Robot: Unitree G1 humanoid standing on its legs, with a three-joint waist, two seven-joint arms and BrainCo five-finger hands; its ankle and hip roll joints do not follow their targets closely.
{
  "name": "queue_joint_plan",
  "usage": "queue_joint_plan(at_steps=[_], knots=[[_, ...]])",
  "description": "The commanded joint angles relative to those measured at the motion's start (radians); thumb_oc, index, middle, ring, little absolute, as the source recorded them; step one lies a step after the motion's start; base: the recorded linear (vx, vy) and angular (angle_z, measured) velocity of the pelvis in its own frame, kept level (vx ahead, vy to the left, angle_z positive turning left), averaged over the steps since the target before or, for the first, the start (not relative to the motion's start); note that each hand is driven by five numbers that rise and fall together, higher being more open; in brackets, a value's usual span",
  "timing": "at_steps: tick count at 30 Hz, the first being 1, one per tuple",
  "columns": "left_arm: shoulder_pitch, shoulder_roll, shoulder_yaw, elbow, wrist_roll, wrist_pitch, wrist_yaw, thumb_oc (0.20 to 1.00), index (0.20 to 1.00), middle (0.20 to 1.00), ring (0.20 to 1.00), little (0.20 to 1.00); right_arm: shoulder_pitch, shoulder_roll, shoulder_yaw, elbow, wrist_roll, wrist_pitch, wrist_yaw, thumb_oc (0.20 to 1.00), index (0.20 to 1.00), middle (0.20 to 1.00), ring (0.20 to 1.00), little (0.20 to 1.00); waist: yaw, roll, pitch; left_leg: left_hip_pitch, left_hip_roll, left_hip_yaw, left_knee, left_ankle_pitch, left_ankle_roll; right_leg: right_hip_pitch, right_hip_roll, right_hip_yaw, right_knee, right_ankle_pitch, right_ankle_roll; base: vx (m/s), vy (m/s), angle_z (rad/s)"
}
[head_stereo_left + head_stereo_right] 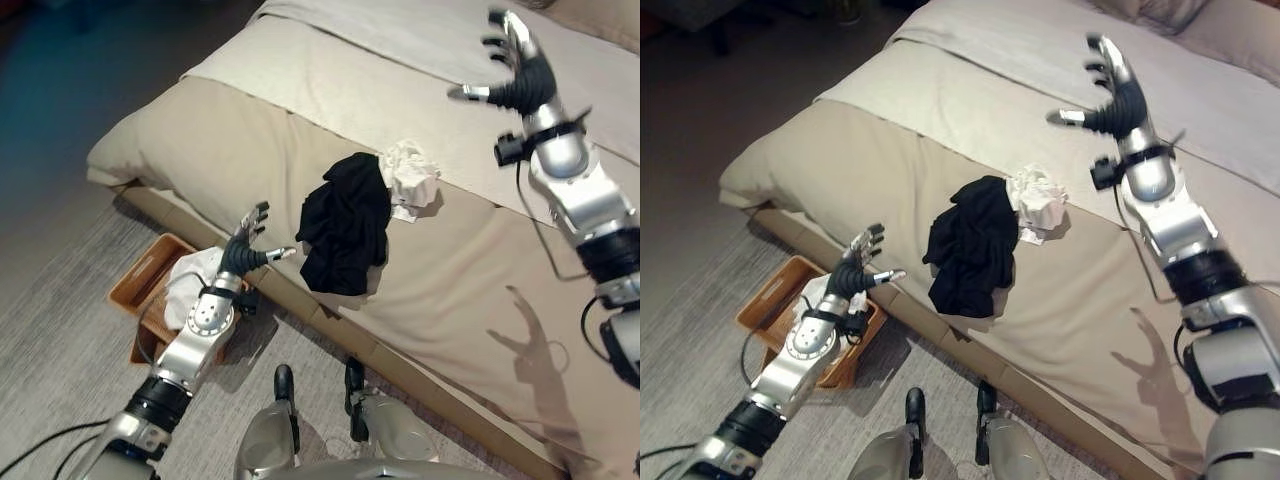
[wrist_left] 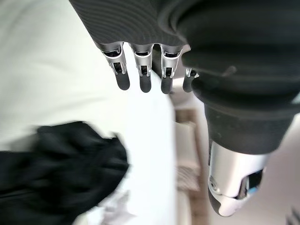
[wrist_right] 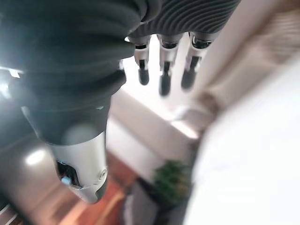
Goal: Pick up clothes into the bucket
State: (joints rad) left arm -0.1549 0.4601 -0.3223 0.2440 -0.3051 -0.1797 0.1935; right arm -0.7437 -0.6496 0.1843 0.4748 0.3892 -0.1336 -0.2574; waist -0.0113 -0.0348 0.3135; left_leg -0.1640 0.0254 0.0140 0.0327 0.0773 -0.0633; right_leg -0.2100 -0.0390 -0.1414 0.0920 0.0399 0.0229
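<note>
Two garments, a black one (image 1: 345, 225) touching a white one (image 1: 410, 178), lie on the bed (image 1: 230, 140). My left hand (image 1: 245, 252) hovers spread above the orange basket (image 1: 150, 275); my right hand (image 1: 520, 65) is spread too.

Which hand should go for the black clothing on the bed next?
Left, probably. The left hand is open just beside the black clothing and above the basket. The right hand is raised high over the bed, farther off.

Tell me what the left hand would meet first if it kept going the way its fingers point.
Probably the bed's side or top, with the black garment off to its right. The left hand is open above the basket; depth is unclear.
</note>
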Motion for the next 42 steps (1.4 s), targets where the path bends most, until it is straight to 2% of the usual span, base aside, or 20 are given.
queue_joint_plan(at_steps=[1, 3, 5, 7, 10, 11, 12, 13, 14, 18, 19, 20, 24, 25, 29, 38, 42], knots=[[0.017, -0.013, 0.024, 0.012, 0.022, -0.035, 0.010, 1.000, 1.000, 1.000, 1.000, 1.000, -0.010, 0.064, -0.044, 0.008, 0.156, -0.124, -0.052, 1.000, 1.000, 1.000, 1.000, 1.000, 0.038, -0.005, 0.011, -0.063, -0.042, -0.042, 0.084, -0.044, 0.045, 0.001, -0.091, -0.026, 0.051, -0.023, 0.086, -0.04, 0.006, 0.33], [0.069, -0.024, 0.055, 0.063, 0.019, -0.025, 0.000, 1.000, 1.000, 1.000, 1.000, 1.000, 0.078, 0.130, -0.094, 0.030, 0.300, -0.138, 0.006, 1.000, 1.000, 1.000, 1.000, 1.000, 0.055, 0.006, 0.034, -0.082, -0.046, -0.059, 0.087, -0.041, 0.045, -0.018, -0.100, -0.039, 0.075, -0.035, 0.084, -0.02, 0.009, 0.34], [0.091, -0.029, 0.064, 0.077, 0.020, -0.022, -0.004, 1.000, 1.000, 1.000, 1.000, 1.000, 0.109, 0.138, -0.107, 0.025, 0.309, -0.135, 0.018, 1.000, 1.000, 1.000, 1.000, 1.000, 0.059, 0.010, 0.040, -0.097, -0.050, -0.067, 0.090, -0.034, 0.045, -0.029, -0.105, -0.044, 0.081, -0.034, 0.083, -0.02, 0.004, 0.26], [0.124, -0.027, 0.082, 0.099, 0.016, -0.023, -0.015, 1.000, 1.000, 1.000, 1.000, 1.000, 0.134, 0.098, -0.106, 0.035, 0.248, -0.127, 0.032, 1.000, 1.000, 1.000, 1.000, 1.000, 0.075, 0.018, 0.061, -0.120, -0.059, -0.081, 0.102, -0.030, 0.045, -0.046, -0.114, -0.056, 0.102, -0.042, 0.082, -0.02, -0.002, 0.26], [0.155, -0.008, 0.104, 0.120, 0.027, -0.034, -0.020, 1.000, 1.000, 1.000, 1.000, 1.000, 0.119, -0.059, -0.046, 0.057, 0.000, -0.085, 0.012, 1.000, 1.000, 1.000, 1.000, 1.000, 0.098, 0.027, 0.088, -0.150, -0.068, -0.106, 0.121, -0.029, 0.042, -0.067, -0.132, -0.078, 0.140, -0.060, 0.080, -0.01, -0.012, 0.33], [0.178, 0.017, 0.121, 0.116, 0.052, -0.050, -0.012, 1.000, 1.000, 1.000, 1.000, 1.000, 0.108, -0.208, 0.024, 0.049, -0.223, -0.050, -0.006, 1.000, 1.000, 1.000, 1.000, 1.000, 0.111, 0.030, 0.108, -0.173, -0.079, -0.127, 0.134, -0.026, 0.041, -0.084, -0.145, -0.093, 0.165, -0.068, 0.079, -0.02, -0.014, 0.29], [0.178, 0.016, 0.121, 0.116, 0.052, -0.050, -0.012, 1.000, 1.000, 1.000, 1.000, 1.000, 0.107, -0.208, 0.025, 0.050, -0.223, -0.050, -0.007, 1.000, 1.000, 1.000, 1.000, 1.000, 0.109, 0.031, 0.108, -0.174, -0.080, -0.128, 0.135, -0.026, 0.041, -0.084, -0.145, -0.093, 0.166, -0.069, 0.079, -0.03, -0.030, 0.42], [0.183, 0.042, 0.128, 0.105, 0.058, -0.064, 0.004, 1.000, 1.000, 1.000, 1.000, 1.000, 0.071, -0.311, 0.102, 0.110, -0.343, -0.034, -0.007, 1.000, 1.000, 1.000, 1.000, 1.000, 0.124, 0.035, 0.129, -0.202, -0.089, -0.145, 0.152, -0.023, 0.040, -0.104, -0.158, -0.108, 0.192, -0.077, 0.079, -0.02, -0.020, 0.38], [0.183, 0.041, 0.129, 0.105, 0.058, -0.064, 0.004, 1.000, 1.000, 1.000, 1.000, 1.000, 0.067, -0.311, 0.106, 0.113, -0.343, -0.035, -0.007, 1.000, 1.000, 1.000, 1.000, 1.000, 0.121, 0.035, 0.129, -0.204, -0.090, -0.146, 0.153, -0.024, 0.040, -0.105, -0.159, -0.109, 0.193, -0.078, 0.079, -0.03, -0.028, 0.41], [0.169, 0.058, 0.146, 0.103, 0.040, -0.072, 0.050, 1.000, 1.000, 1.000, 1.000, 1.000, -0.064, -0.439, 0.270, 0.208, -0.542, 0.031, -0.017, 1.000, 1.000, 1.000, 1.000, 1.000, 0.147, 0.040, 0.167, -0.266, -0.112, -0.169, 0.191, -0.025, 0.040, -0.165, -0.181, -0.123, 0.261, -0.099, 0.071, 0.00, -0.020, 0.34], [0.159, 0.060, 0.143, 0.113, 0.039, -0.071, 0.064, 1.000, 1.000, 1.000, 1.000, 1.000, -0.098, -0.456, 0.324, 0.240, -0.604, 0.041, -0.020, 1.000, 1.000, 1.000, 1.000, 1.000, 0.157, 0.035, 0.174, -0.268, -0.115, -0.173, 0.206, -0.054, 0.036, -0.171, -0.183, -0.111, 0.286, -0.131, 0.076, 0.08, -0.041, 0.31], [0.144, 0.050, 0.143, 0.128, 0.036, -0.069, 0.073, 1.000, 1.000, 1.000, 1.000, 1.000, -0.174, -0.481, 0.422, 0.298, -0.672, 0.057, -0.001, 1.000, 1.000, 1.000, 1.000, 1.000, 0.163, 0.038, 0.187, -0.287, -0.122, -0.180, 0.218, -0.054, 0.036, -0.186, -0.192, -0.116, 0.307, -0.142, 0.072, 0.09, -0.044, 0.28], [0.133, 0.026, 0.134, 0.134, 0.010, -0.066, 0.086, 1.000, 1.000, 1.000, 1.000, 1.000, -0.255, -0.461, 0.477, 0.418, -0.655, 0.076, 0.010, 1.000, 1.000, 1.000, 1.000, 1.000, 0.162, 0.052, 0.206, -0.316, -0.137, -0.193, 0.237, -0.057, 0.039, -0.209, -0.209, -0.122, 0.345, -0.156, 0.067, 0.00, -0.009, 0.18], [0.125, 0.009, 0.124, 0.145, -0.005, -0.065, 0.096, 1.000, 1.000, 1.000, 1.000, 1.000, -0.259, -0.424, 0.458, 0.489, -0.620, 0.089, 0.005, 1.000, 1.000, 1.000, 1.000, 1.000, 0.161, 0.059, 0.207, -0.336, -0.143, -0.196, 0.246, -0.060, 0.042, -0.232, -0.213, -0.120, 0.366, -0.161, 0.065, 0.01, 0.014, 0.15], [0.123, -0.012, 0.121, 0.140, -0.027, -0.065, 0.111, 1.000, 1.000, 1.000, 1.000, 1.000, -0.272, -0.367, 0.422, 0.601, -0.571, 0.109, -0.009, 1.000, 1.000, 1.000, 1.000, 1.000, 0.163, 0.073, 0.207, -0.378, -0.149, -0.196, 0.258, -0.063, 0.047, -0.279, -0.222, -0.116, 0.393, -0.169, 0.062, 0.01, 0.019, 0.10], [0.110, -0.035, 0.108, 0.113, -0.054, -0.075, 0.136, 1.000, 1.000, 1.000, 1.000, 1.000, -0.313, -0.332, 0.422, 0.721, -0.564, 0.130, -0.039, 1.000, 1.000, 1.000, 1.000, 1.000, 0.160, 0.095, 0.207, -0.480, -0.160, -0.192, 0.276, -0.057, 0.049, -0.388, -0.235, -0.110, 0.433, -0.174, 0.063, 0.00, 0.004, 0.01], [0.100, -0.032, 0.095, 0.076, -0.063, -0.081, 0.144, 1.000, 1.000, 1.000, 1.000, 1.000, -0.389, -0.324, 0.490, 0.788, -0.594, 0.147, -0.022, 1.000, 1.000, 1.000, 1.000, 1.000, 0.161, 0.103, 0.207, -0.537, -0.158, -0.189, 0.283, -0.053, 0.047, -0.456, -0.233, -0.098, 0.451, -0.174, 0.062, 0.00, 0.000, 0.00]])
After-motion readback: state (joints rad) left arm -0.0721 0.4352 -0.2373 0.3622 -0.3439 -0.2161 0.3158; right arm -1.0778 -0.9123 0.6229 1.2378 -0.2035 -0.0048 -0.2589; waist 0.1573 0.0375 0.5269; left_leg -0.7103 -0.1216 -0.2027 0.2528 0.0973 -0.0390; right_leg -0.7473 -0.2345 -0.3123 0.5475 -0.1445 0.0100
